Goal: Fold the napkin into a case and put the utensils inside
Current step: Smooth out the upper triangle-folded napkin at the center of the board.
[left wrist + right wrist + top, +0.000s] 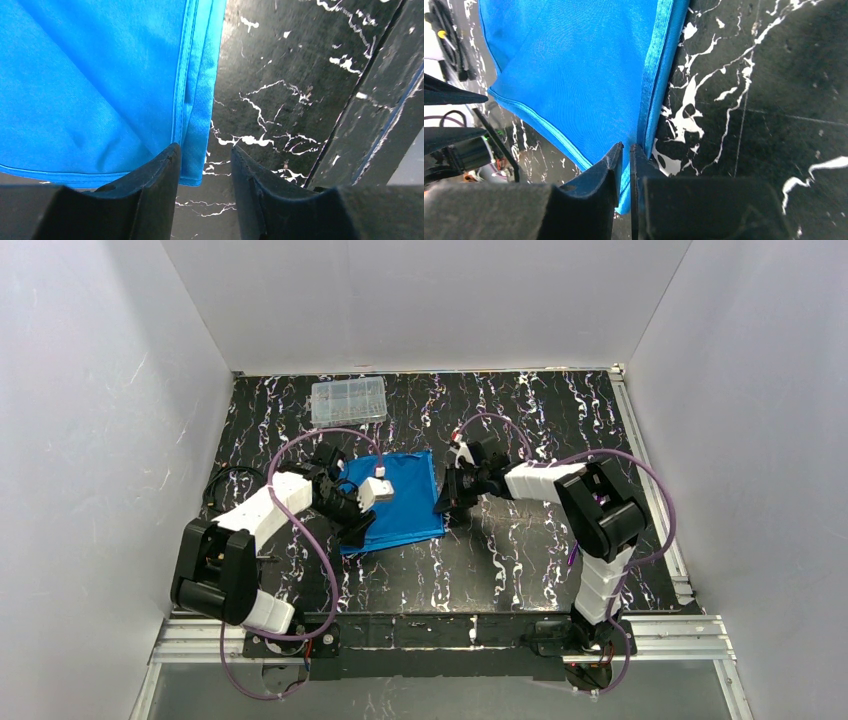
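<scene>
This looks like a robot lab cell. Plain white panels (420, 300) box in a black marbled counter (520, 560). Bare aluminium framing (450, 640) runs along its near edge, where the cabled left arm (262, 512) and right arm (600, 510) are bolted.

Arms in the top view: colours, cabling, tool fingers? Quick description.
Both match. The left arm and right arm have white link covers alternating with chunky black joint housings. A thin purple cable loops loosely outside each arm toward the wrist. The left tool and right tool each have two matte black, tapering fingers. No legible markings.
</scene>
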Motion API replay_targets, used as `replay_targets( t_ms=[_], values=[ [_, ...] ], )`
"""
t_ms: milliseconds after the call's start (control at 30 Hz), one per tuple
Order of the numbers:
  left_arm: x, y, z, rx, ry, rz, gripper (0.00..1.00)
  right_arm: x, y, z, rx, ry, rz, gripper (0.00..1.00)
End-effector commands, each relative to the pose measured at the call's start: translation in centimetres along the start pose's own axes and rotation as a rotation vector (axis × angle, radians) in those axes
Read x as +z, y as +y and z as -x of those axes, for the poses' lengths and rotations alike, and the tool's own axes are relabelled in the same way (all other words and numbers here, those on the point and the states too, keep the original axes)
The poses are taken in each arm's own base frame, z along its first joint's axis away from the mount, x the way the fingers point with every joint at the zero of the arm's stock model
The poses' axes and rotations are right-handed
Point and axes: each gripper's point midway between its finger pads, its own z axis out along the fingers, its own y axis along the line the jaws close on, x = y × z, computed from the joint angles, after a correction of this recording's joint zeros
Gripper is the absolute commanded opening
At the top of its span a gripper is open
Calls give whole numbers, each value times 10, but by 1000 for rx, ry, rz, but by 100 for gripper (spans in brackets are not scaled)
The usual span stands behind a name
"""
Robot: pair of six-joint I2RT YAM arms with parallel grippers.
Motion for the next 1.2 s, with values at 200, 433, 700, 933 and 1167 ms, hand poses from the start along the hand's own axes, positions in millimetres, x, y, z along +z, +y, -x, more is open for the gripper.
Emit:
replay_targets(
  t_ms=[200,433,700,933,1167],
  values=[
    [1,12,-14,104,19,94,41,-38,22,26,-246,4,-160,22],
    [6,11,-16,124,4,98,51,-39,44,30,-448,13,-212,37],
    [7,9,-17,158,-9,106,49,-11,48,9,-373,52,-150,32],
    [17,11,-29,233,46,112,49,-3,32,-18,-300,85,-145,27],
    [22,17,-44,295,110,140,46,-7,23,-26,-302,102,-174,25]
  ],
)
